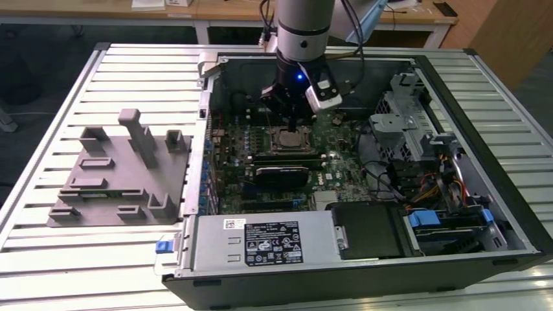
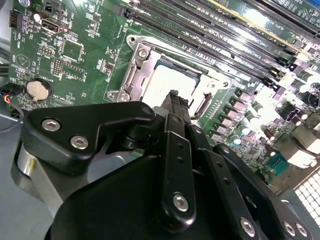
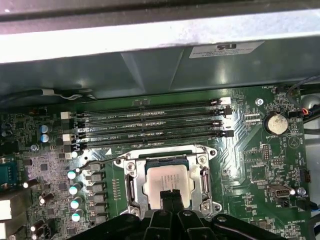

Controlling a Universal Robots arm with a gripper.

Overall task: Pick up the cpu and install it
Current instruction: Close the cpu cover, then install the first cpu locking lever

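Where the arm [image 1: 302, 26] reaches in, listed: one open computer case [image 1: 346, 285]; one green motherboard [image 3: 250, 150]; one gripper [image 3: 172, 196], fingers [image 2: 172, 130] closed together, tip over the cpu [image 3: 167, 177]; eight memory slots [image 3: 150, 122]; one socket frame [image 3: 131, 185]; one cpu, lying seated inside that frame.

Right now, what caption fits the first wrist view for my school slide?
The gripper over the shiny cpu, which lies in the motherboard's socket frame.
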